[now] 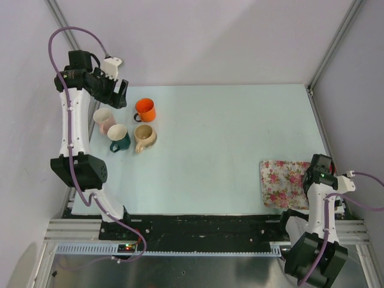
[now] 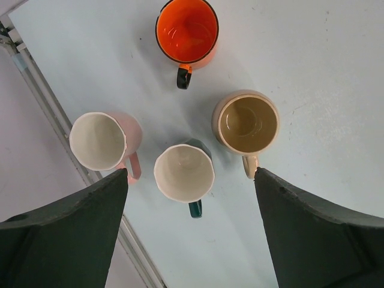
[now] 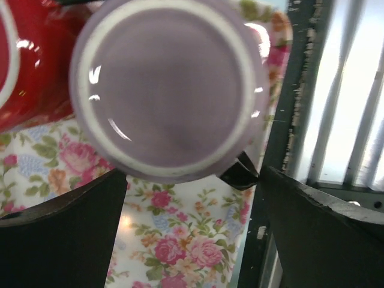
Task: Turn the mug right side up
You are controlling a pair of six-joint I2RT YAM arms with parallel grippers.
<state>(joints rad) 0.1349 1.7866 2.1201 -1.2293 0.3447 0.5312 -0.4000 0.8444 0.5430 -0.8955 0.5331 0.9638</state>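
Observation:
A purple mug (image 3: pixel 168 90) stands upside down on a floral cloth (image 3: pixel 180 240), its base facing my right wrist camera and its dark handle (image 3: pixel 240 172) at its near right. A red mug (image 3: pixel 24 66) stands beside it, on its left. My right gripper (image 3: pixel 193 174) is open, its fingertips at the purple mug's near side and not gripping it. In the top view my right gripper (image 1: pixel 313 177) hides the purple mug and most of the red one. My left gripper (image 1: pixel 117 93) is open and empty, raised above a group of upright mugs.
Upright at the table's back left are an orange mug (image 2: pixel 187 30), a pink mug (image 2: pixel 99 141), a teal mug (image 2: pixel 183 173) and a beige mug (image 2: pixel 247 123). The floral cloth (image 1: pixel 279 183) lies at the front right, by the table's edge and frame rail (image 3: pixel 300 120).

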